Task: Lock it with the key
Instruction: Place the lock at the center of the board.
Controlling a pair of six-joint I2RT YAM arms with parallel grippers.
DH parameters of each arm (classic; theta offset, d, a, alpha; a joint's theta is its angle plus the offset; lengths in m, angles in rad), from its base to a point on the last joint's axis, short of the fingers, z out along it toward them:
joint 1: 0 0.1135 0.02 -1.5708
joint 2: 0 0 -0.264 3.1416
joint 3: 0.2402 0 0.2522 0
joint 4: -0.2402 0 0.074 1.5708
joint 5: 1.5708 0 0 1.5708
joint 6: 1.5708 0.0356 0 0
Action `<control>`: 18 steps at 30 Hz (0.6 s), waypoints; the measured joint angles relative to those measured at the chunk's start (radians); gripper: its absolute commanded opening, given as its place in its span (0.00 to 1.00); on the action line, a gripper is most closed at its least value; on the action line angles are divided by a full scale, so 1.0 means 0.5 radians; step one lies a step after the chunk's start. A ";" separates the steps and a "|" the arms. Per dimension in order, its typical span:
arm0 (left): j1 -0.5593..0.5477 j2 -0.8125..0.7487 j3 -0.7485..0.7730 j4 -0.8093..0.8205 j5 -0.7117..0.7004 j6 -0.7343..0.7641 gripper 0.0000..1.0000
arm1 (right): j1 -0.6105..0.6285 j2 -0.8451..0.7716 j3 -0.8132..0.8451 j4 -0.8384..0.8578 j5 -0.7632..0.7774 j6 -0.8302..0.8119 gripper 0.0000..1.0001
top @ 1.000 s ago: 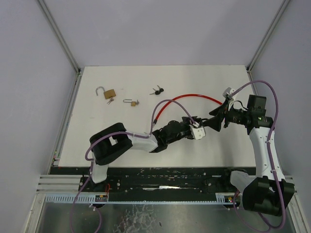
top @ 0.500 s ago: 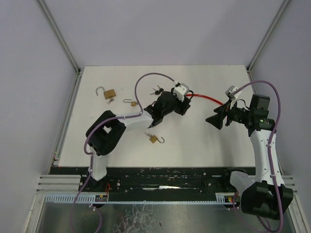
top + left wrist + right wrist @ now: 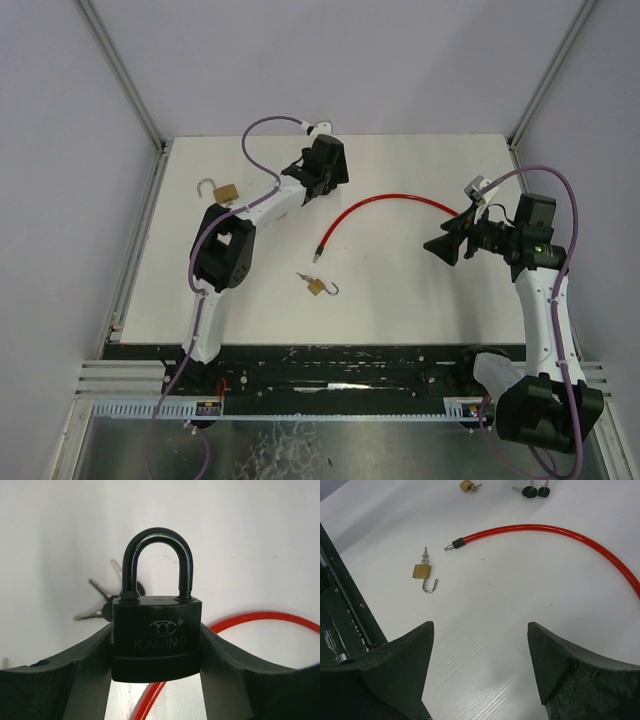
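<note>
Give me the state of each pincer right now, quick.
Left pincer: shut on the black padlock.
Right pincer: open, holding nothing.

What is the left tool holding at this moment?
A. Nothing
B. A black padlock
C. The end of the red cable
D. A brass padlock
B: in the left wrist view the left tool is clamped on the body of a black padlock, while the red cable lies loose behind it.
</note>
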State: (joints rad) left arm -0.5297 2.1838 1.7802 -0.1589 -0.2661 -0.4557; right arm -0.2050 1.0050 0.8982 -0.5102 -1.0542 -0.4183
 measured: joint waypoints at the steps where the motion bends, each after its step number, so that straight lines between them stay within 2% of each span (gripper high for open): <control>1: 0.014 0.006 0.029 -0.056 -0.019 -0.004 0.01 | 0.000 0.000 0.000 0.001 0.000 0.001 0.81; 5: 0.090 0.008 0.052 -0.178 -0.027 -0.014 0.02 | 0.000 0.000 -0.001 0.001 0.000 0.001 0.81; 8: 0.172 0.018 0.052 -0.233 -0.027 -0.034 0.07 | 0.000 0.000 -0.001 0.001 0.000 0.001 0.81; 12: 0.247 0.034 0.052 -0.285 -0.060 -0.041 0.09 | 0.000 0.000 -0.010 0.002 0.000 0.001 0.81; 18: 0.263 0.126 0.116 -0.375 -0.104 -0.086 0.10 | 0.000 0.000 -0.022 0.002 0.000 0.001 0.82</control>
State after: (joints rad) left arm -0.3981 2.2467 1.8381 -0.3462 -0.3180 -0.4988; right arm -0.2050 1.0050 0.8871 -0.5091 -1.0542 -0.4179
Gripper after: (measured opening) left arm 0.578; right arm 0.815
